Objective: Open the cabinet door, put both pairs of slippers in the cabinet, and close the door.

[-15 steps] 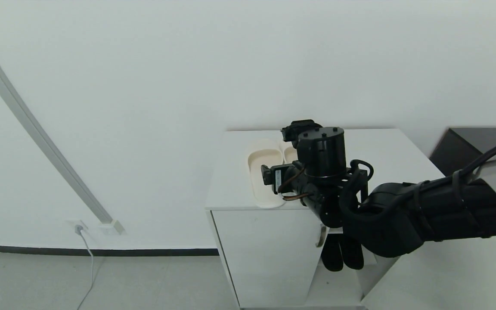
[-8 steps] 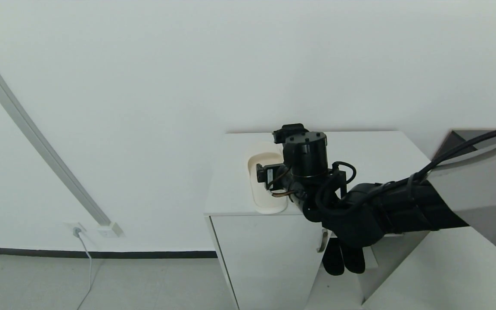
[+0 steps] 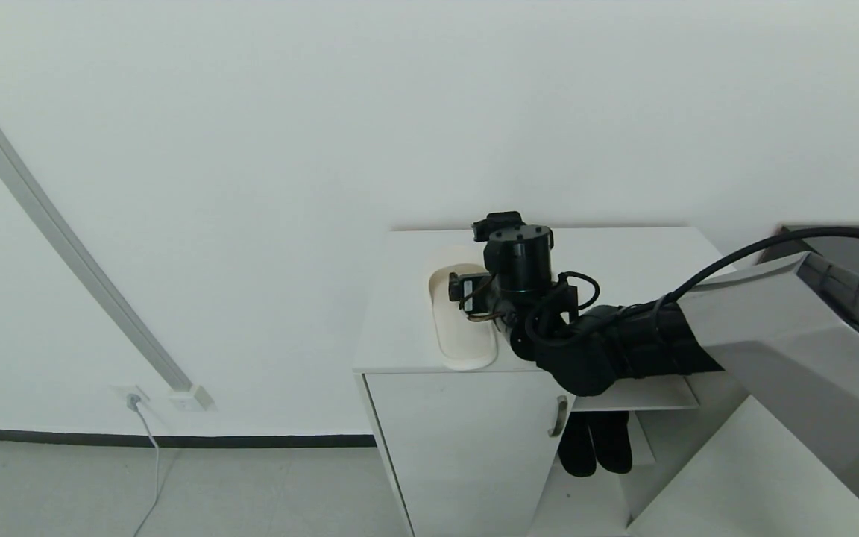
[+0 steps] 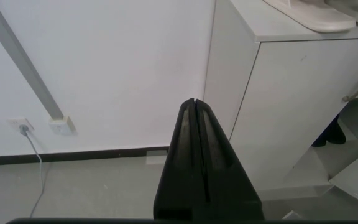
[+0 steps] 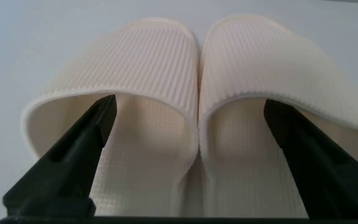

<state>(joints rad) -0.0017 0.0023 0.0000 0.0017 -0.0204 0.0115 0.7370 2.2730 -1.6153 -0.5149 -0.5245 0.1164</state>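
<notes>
A pair of cream slippers (image 3: 461, 328) (image 5: 194, 81) lies side by side on top of the white cabinet (image 3: 414, 328). My right arm (image 3: 523, 261) stretches over the cabinet top, its wrist covering the right slipper. My right gripper (image 5: 191, 107) is open, one finger (image 5: 73, 162) at the mouth of the left slipper, the other finger (image 5: 316, 162) at the mouth of the right one, the inner edges between them. A black pair of slippers (image 3: 595, 444) stands inside the cabinet. My left gripper (image 4: 194, 106) is shut and empty, held up in front of the cabinet.
The cabinet's right door (image 3: 735, 477) hangs open toward me; the left door (image 3: 467, 447) with its handle (image 3: 558, 416) is closed. A shelf (image 3: 638, 395) sits above the black pair. A wall socket with a cable (image 3: 135, 399) is low on the left.
My right arm has stretched farther over the cabinet top, to the left and down onto the cream slippers, hiding the right one. The head view has shifted slightly.
</notes>
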